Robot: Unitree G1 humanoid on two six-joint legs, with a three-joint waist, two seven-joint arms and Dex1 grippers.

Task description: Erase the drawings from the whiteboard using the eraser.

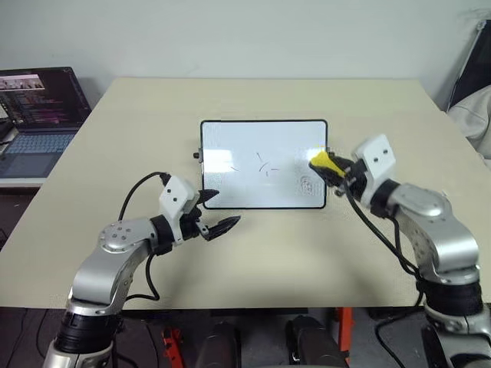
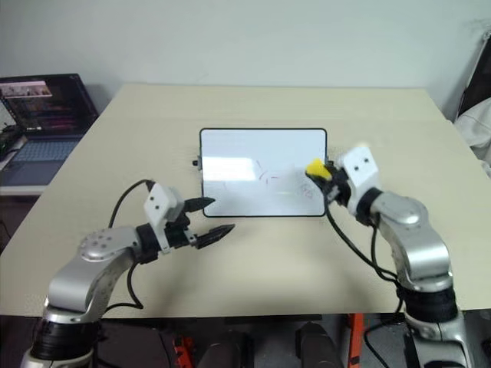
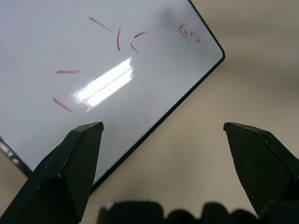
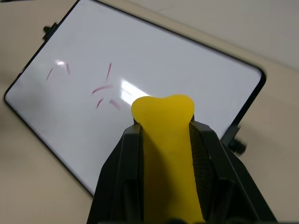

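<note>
Yellow eraser (image 4: 163,154) looking soft, light | right gripper (image 1: 331,169) clamping its sides | left gripper (image 1: 215,211) gaping, holding nothing.

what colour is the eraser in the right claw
Bright yellow eraser, clearest in the right wrist view.
</note>
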